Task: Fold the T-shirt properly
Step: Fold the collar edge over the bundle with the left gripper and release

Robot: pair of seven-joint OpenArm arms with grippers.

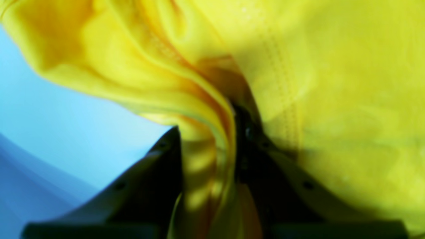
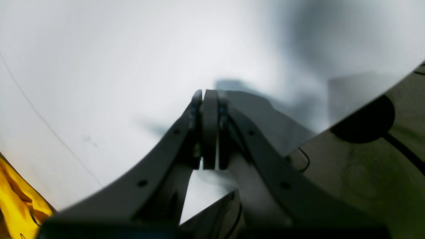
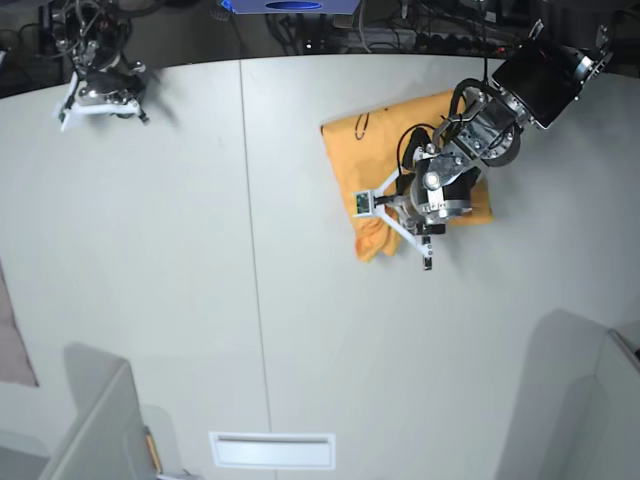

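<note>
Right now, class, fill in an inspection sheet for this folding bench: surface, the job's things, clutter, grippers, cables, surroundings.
Surface: white table, with a seam line running front to back.
Job's things: orange-yellow T-shirt lies partly folded at the far side, one corner bunched.
Clutter: nothing seen on the table apart from the shirt.
Grippers: left gripper is clamped on a bunched fold of the shirt; right gripper is shut, empty, parked over bare table.
Cables: black cable loops on the left arm over the shirt.
Surroundings: pinkish-grey cloth at one edge; grey panels at the near corners.
</note>
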